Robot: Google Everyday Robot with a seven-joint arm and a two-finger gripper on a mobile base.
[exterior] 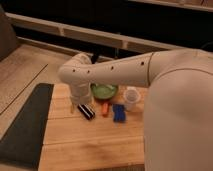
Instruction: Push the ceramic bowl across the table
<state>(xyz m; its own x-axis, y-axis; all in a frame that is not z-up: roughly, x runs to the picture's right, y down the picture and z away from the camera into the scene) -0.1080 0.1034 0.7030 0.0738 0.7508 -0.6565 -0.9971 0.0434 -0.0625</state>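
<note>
Five small things sit bunched on the far half of the table [90, 142]: bowl [104, 91], white cup [131, 97], orange item [105, 108], blue item [119, 113], black item [86, 111]. You cannot read lettering or a brand on any of them; too small to tell. The bowl is close to the far edge, about midway along what shows of the table, green inside facing up, its far rim hidden behind the arm [120, 72]. Cup just right of the bowl, near it; whether they touch you cannot tell. Orange item and blue item lie side by side in front of the bowl and cup, toward you. Black item lies angled, front-left of the bowl. The arm comes in from the right, bends above the table's far-left part and drops down. The gripper [76, 106] is at the foot of that drop, well above the wood, left of the bowl and just beside the black item; you cannot tell how it is set, nor whether it touches anything. Room: bare planks run from the row of small items to the near edge. Left edge is bordered by a dark mat [25, 125]. Right edge is hidden behind the robot's white body. Behind the far edge, a dark wall with pale ledges.
</note>
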